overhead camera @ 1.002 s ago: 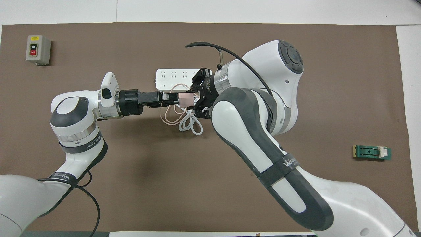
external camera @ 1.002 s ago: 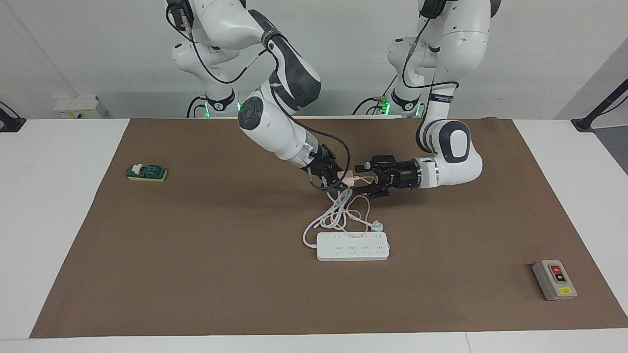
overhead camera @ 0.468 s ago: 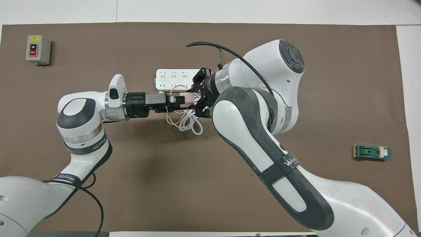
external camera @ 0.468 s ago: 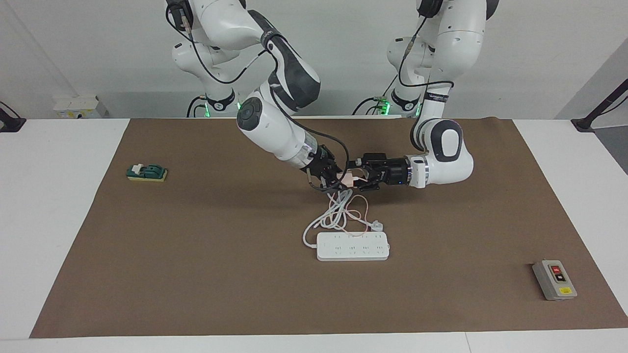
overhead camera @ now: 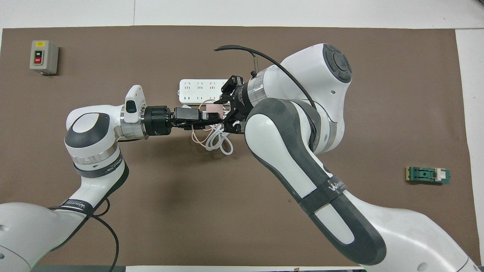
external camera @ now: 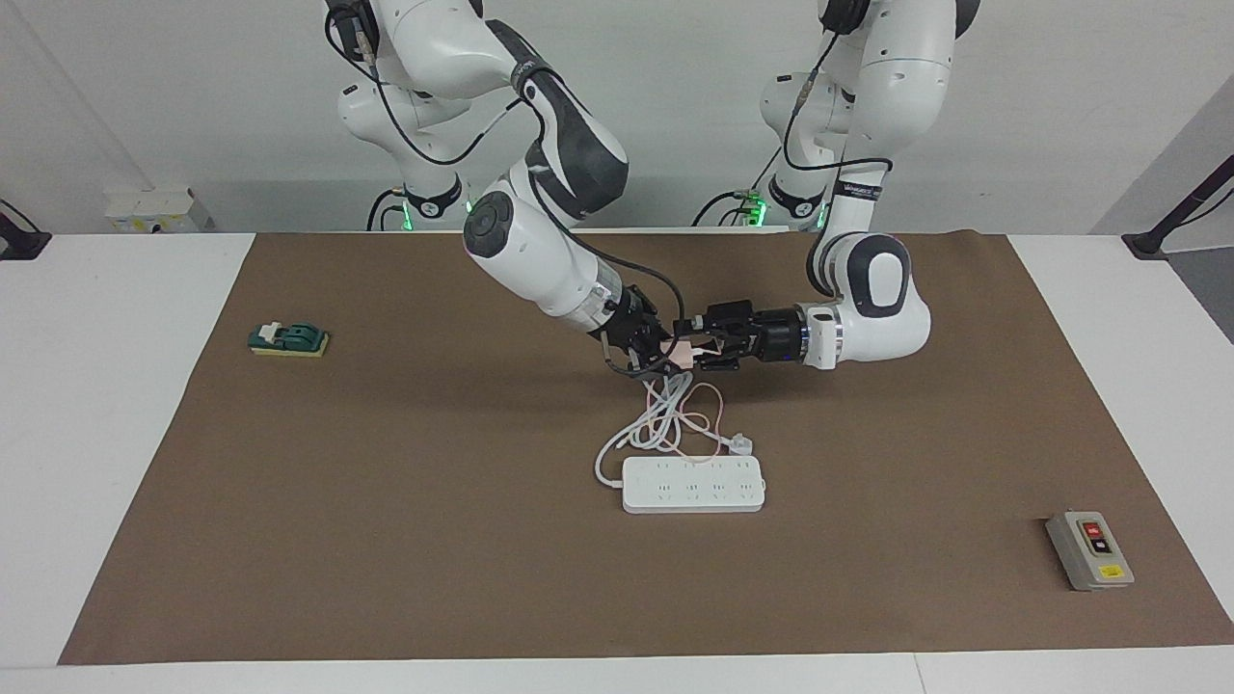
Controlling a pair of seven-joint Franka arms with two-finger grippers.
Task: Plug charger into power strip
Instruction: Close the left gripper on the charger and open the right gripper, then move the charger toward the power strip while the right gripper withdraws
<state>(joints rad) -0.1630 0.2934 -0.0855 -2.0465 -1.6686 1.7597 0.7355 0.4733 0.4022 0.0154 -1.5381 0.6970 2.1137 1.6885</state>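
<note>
Both grippers meet in mid-air over the middle of the brown mat, above the loops of white cord. The charger [external camera: 684, 353] sits between them, its thin pink cable [external camera: 711, 403] trailing down onto the coil. The right gripper [external camera: 658, 352] comes in from one side and the left gripper [external camera: 701, 349] lies level from the other, both touching or nearly touching the pink cube. It looks like a hand-over or a re-grip, but I cannot tell which one truly bears the charger; each pair of fingers stands a little less than half open.

The power strip [external camera: 693, 483] lies flat on the mat, farther from the robots than the coiled cord [external camera: 644, 429], with all its sockets free and its own white plug [external camera: 739, 442] resting beside it. So the plugging is not done: the charger is lifted but must still be turned prongs-down, carried over a socket and pressed in.

As for writing, the grey switch box [overhead camera: 43, 57] near the corner at the left arm's end reads ON and OFF. The right arm's band carries lettering I cannot read surely. A green block [overhead camera: 427, 175] lies toward the right arm's end.
</note>
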